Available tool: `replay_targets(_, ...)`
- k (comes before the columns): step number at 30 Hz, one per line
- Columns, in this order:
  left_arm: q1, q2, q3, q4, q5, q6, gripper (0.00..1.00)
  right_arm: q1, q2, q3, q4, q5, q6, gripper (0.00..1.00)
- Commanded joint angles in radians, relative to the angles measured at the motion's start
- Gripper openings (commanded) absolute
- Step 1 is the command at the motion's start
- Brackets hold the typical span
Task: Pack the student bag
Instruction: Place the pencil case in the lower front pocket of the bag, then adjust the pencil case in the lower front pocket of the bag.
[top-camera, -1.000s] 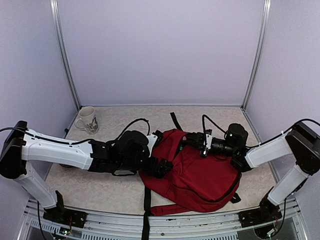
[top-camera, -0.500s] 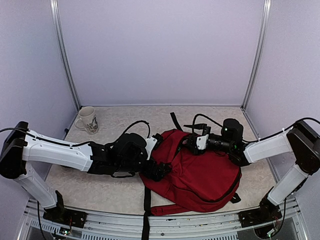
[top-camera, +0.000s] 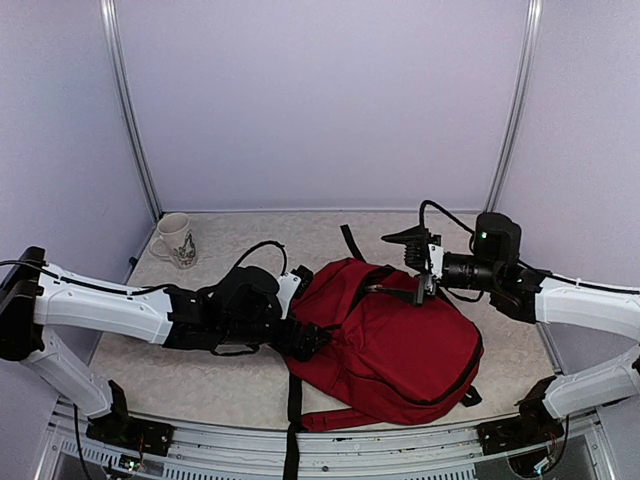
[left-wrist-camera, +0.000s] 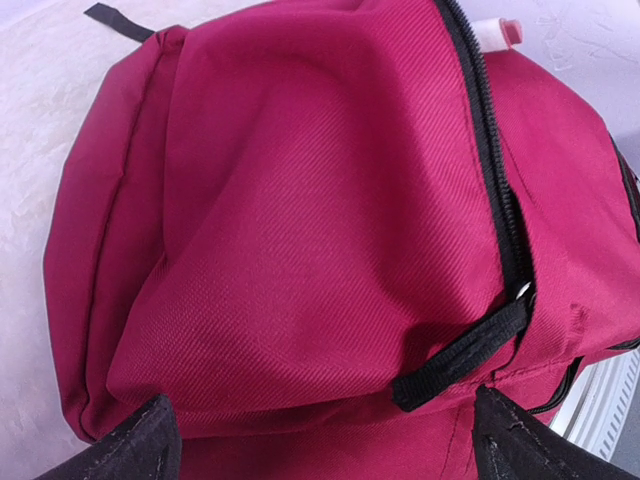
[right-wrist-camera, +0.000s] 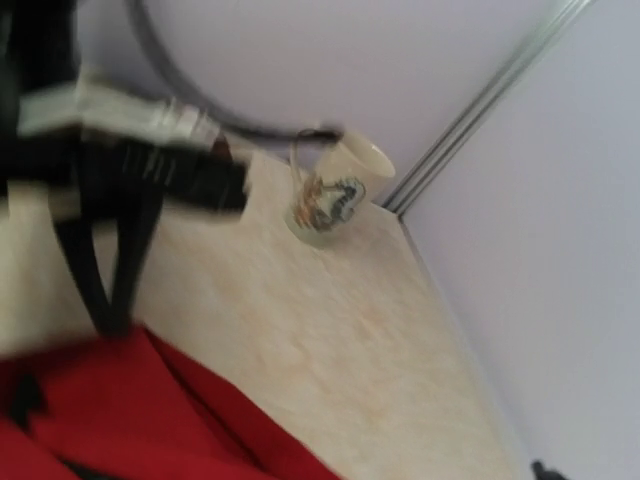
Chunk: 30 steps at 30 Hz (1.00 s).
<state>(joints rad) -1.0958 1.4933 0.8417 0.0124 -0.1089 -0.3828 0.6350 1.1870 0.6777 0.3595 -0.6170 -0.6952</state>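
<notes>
Currently: student bag (top-camera: 400, 350) lying flat on desk (top-camera: 200, 378), just ahead of left hand (left-wrist-camera: 320, 430), fingers spread wide, probably poised to steady fabric. Right hand (top-camera: 412, 262) above bag's top, fingers apart, gripping nothing. Mug (top-camera: 176, 240) well beyond left hand.

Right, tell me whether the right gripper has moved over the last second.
Yes. The right gripper has pulled back from the top of the student bag, shifting right and rearward, nearer the right corner post, with its jaws now spread.
</notes>
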Motion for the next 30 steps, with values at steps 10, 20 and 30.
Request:
replay_targets(10,0.001,0.005,-0.019,0.014,-0.013,-0.034,0.98,0.022,-0.075,0.144,-0.627,0.287,1.061,0.56)
replay_targets(20,0.000,0.014,-0.054,0.039,-0.028,-0.058,0.98,0.022,0.069,0.128,-0.410,0.158,1.100,0.54)
replay_targets(30,0.001,0.013,-0.049,0.021,-0.049,-0.034,0.98,0.022,0.186,0.137,-0.276,0.157,1.120,0.20)
